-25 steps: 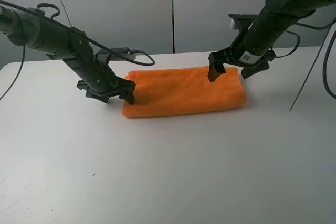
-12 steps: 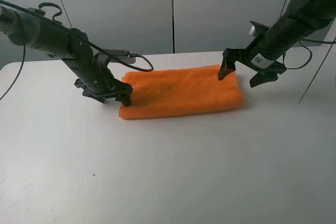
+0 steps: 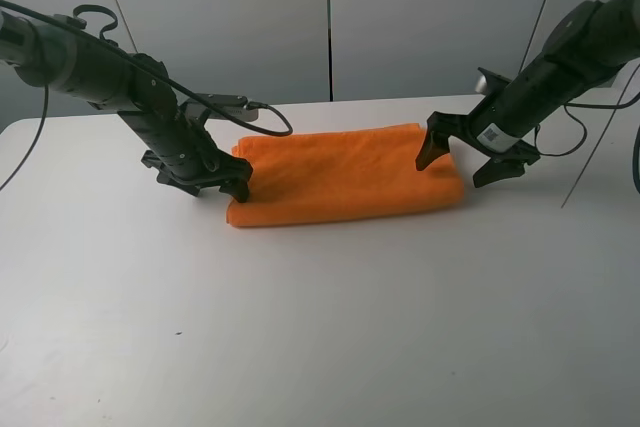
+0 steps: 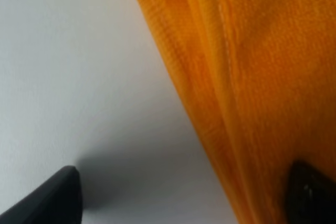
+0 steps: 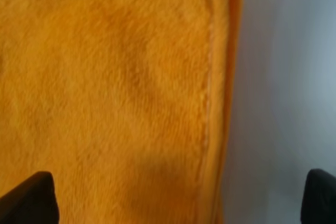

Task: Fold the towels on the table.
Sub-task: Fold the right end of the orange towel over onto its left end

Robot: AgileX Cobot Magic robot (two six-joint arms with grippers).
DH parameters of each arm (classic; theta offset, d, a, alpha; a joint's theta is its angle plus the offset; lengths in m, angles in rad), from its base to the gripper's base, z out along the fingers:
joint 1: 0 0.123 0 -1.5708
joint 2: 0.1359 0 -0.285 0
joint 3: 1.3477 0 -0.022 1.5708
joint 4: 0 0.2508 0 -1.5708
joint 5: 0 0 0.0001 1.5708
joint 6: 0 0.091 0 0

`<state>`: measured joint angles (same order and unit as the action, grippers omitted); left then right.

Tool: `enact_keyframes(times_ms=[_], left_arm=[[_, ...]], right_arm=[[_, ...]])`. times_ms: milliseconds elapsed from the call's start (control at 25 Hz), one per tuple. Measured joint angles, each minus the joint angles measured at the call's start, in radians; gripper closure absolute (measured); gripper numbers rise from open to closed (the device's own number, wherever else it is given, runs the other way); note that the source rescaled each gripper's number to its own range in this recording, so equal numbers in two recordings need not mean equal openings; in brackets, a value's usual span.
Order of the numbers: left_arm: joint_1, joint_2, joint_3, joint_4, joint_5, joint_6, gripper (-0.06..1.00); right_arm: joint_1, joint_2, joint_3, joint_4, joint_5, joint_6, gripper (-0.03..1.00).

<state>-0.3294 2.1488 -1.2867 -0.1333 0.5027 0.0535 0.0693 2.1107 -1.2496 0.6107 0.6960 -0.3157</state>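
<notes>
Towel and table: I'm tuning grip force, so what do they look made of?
The towel looks like soft orange terry or microfibre cloth: fuzzy nap, stitched hem. The table seems smooth matte white laminate or plastic; cannot tell which.

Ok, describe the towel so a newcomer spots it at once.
On the white table, look near the far edge, between the left tool and the right tool. The towel lies there, folded into a long band. It is the only bright orange, fuzzy thing.

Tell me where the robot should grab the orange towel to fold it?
Probably the right short end, coming from the right. The towel lies flat as a long strip, so that end can swing onto the other half; the open right gripper straddles it.
</notes>
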Motion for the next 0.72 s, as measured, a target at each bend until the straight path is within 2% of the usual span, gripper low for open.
enact_keyframes(times_ms=[360,600,720], left_arm=[[0.000,0.000,-0.001,-0.002,0.001,0.000,-0.05],[0.000,0.000,-0.001,-0.004,0.001,0.000,-0.05],[0.000,0.000,-0.001,-0.006,0.002,0.000,-0.05]], right_arm=[[0.000,0.027,-0.005,0.123,-0.011,-0.049,-0.03],[0.005,0.045,-0.005,0.283,0.006,-0.153,-0.03],[0.038,0.047,-0.005,0.293,-0.019,-0.178,-0.03]])
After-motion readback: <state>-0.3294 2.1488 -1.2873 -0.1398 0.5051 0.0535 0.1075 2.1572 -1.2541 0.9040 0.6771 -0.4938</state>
